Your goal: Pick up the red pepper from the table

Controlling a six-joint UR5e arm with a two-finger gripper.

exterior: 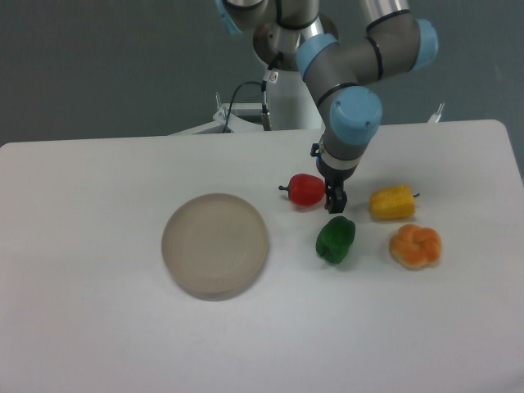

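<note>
Nearest the camera we see the bare white table (98,352), and a little farther back the round beige plate (215,244) resting on it. We take that plate as our landmark. Up and to the right of the plate lies the red pepper (307,190), on its side on the table, with its short dark stem pointing back toward the plate side; so its long axis runs roughly left to right across the view.

Farther right of the plate than the red pepper, the gripper (335,200) hangs from the arm, fingertips pointing down, just beside the pepper's blunt end. We cannot tell whether they touch. The fingers look close together and hold nothing, though the view is too small for us to judge the gap, so we cannot say how far open they are.

Just below the gripper sits the green pepper (336,239), close enough to be clipped. We judge the coming move turns on one thing: the red pepper lies toward the plate from the fingertips, so the gripper must shift that way before closing.
</note>
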